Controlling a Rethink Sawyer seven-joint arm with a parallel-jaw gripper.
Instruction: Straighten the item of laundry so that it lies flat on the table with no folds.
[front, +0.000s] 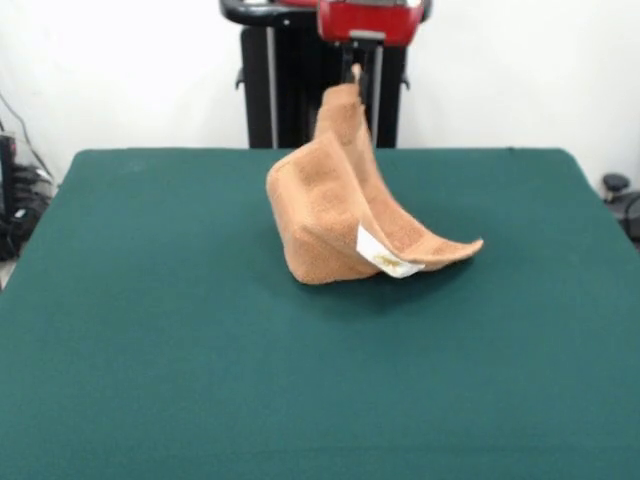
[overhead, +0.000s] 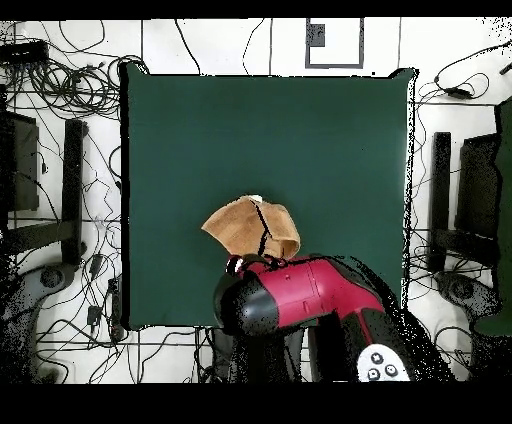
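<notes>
Fingers (front: 355, 73) clenched on the top corner of the towel (front: 340, 205), just under the red arm head (front: 369, 20). Only a thin dark tip shows above the cloth in the front view; in the overhead view the arm (overhead: 300, 295) covers the grip point.

Towel hangs from that corner as a tall peak, lower part resting on the surface (front: 150, 330). Body is bunched and folded over itself; one flap runs out flat toward picture-right in the front view, its tip curled slightly up. Not flat.

White tag (front: 383, 255) sits at the lower edge of that flap, facing the front camera. Some marking on it, too small to read.

Position: towel is around mid-width, on the robot's half of the surface; in the overhead view it lies close to the robot-side edge.

Nothing else on the green cloth. Open room on both sides and across the whole far half from the robot.

Off the surface: black pedestal (front: 300, 90) directly behind the towel, cables (overhead: 60, 80) on the floor all around, dark stands (overhead: 72, 185) on either side.
</notes>
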